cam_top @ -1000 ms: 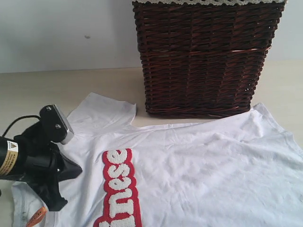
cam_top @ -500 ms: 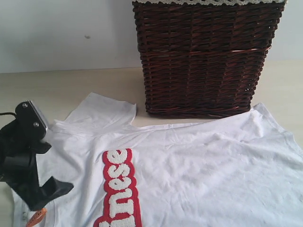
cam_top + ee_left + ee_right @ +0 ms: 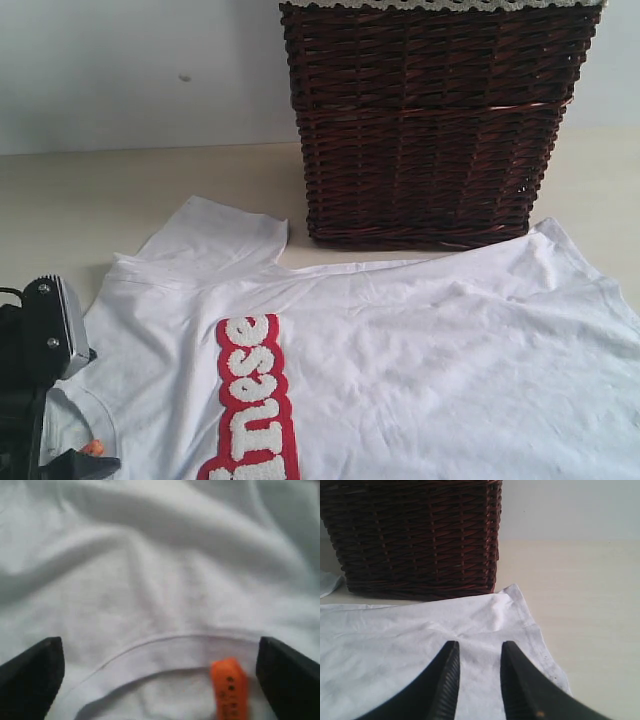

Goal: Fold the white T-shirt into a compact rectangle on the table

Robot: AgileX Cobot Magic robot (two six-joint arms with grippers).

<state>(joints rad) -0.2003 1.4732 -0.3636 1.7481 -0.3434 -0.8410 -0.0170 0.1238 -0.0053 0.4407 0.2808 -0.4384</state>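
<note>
Presently, in the exterior view, the white T-shirt [image 3: 400, 350] is lying spread on the table [image 3: 120, 190], its far edge reaching just in front of the wicker basket [image 3: 430, 120]; the frame is cutting off its near part and the lower end of the red patch [image 3: 255, 400]. The left gripper [image 3: 65, 395] is sitting half out of view at the lower left corner, beside the collar and the orange tag [image 3: 93, 447]. The right gripper is not appearing here. In the left wrist view the left gripper [image 3: 159, 655] is standing with its jaws wide apart, clamping nothing, above the collar [image 3: 165, 645] and orange tag [image 3: 229, 687]; the picture is blurred. In the right wrist view the right gripper [image 3: 480, 650] is hovering over a corner of the shirt, fingers [image 3: 451, 680] a narrow gap apart with nothing between them; the basket's upper part is cut off. Against a second ago, the left gripper is drawing back off the shoulder toward the corner, and its jaws, then together, are now spread.
</note>
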